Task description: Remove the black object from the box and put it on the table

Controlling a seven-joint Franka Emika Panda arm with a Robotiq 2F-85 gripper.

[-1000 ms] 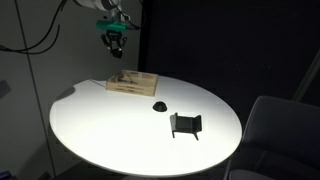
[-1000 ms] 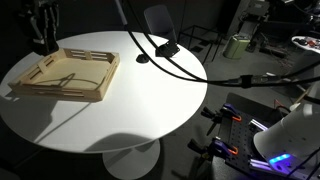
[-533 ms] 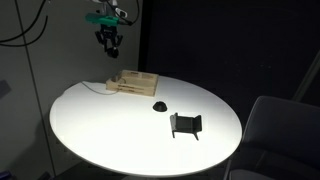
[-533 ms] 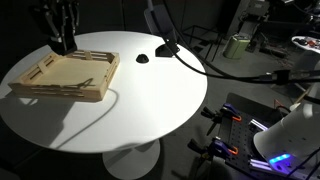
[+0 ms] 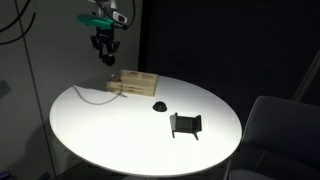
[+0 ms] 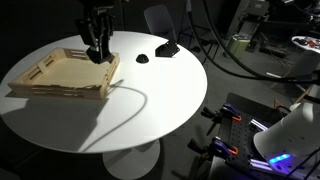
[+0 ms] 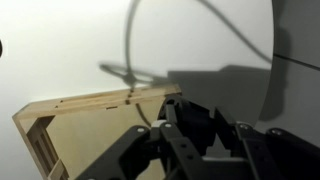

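robotics lab: dangling cables [image 6: 260,73], lit electronics rig [image 6: 245,125], dark curtain backdrop [image 5: 220,40].

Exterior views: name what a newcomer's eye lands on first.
The large round white table glows against the dark room. A shallow pale wooden tray sits near its edge, with the robot's black pincer hanging over one end. A black bracket-like stand stands apart on the white top.

Grey chair [image 5: 272,125], dark backdrop [image 5: 210,40], pale wall [image 5: 15,75]
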